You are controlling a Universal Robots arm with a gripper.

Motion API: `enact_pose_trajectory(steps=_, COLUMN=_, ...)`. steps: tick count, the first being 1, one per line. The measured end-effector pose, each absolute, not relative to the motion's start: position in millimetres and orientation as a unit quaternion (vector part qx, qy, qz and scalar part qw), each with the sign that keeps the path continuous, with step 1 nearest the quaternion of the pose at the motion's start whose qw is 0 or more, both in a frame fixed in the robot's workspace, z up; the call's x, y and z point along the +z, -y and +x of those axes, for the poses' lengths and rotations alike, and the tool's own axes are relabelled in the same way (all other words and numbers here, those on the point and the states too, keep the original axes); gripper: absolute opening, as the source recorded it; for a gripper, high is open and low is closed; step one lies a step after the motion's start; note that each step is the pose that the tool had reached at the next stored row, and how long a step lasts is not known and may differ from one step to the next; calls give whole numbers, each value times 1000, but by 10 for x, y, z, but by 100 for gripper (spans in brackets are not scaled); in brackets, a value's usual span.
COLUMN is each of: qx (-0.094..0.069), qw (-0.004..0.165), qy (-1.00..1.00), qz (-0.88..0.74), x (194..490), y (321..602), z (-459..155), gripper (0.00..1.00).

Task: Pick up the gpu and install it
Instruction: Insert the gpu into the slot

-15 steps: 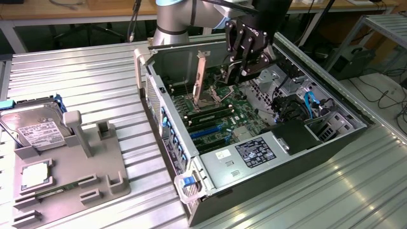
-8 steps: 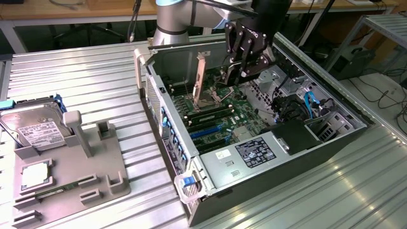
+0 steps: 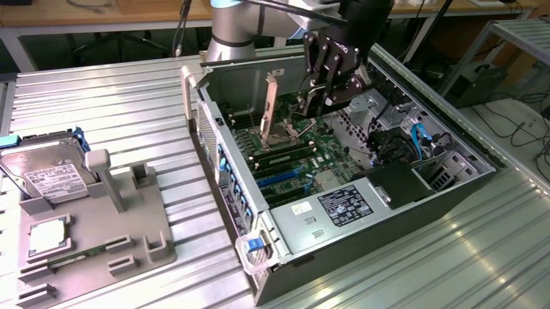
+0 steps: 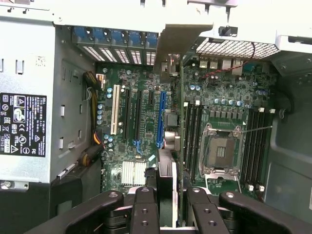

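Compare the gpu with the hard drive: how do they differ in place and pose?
The gpu stands on edge inside the open computer case; the hard drive leans in the grey holder outside it. The end effector grips the gpu; the hard drive is not gripped. The hard drive shows a white label, the gpu a metal bracket. Neither is flat.
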State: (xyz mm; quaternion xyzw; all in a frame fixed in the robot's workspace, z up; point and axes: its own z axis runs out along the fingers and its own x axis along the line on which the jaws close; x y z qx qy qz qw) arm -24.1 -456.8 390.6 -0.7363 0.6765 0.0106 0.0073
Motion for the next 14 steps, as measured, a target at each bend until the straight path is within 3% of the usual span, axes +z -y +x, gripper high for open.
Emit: enact_pose_trajectory(steps=14, qx=11, qw=7, qy=-676, qz=-737, x=3859, y=4574, z=-241, gripper=28)
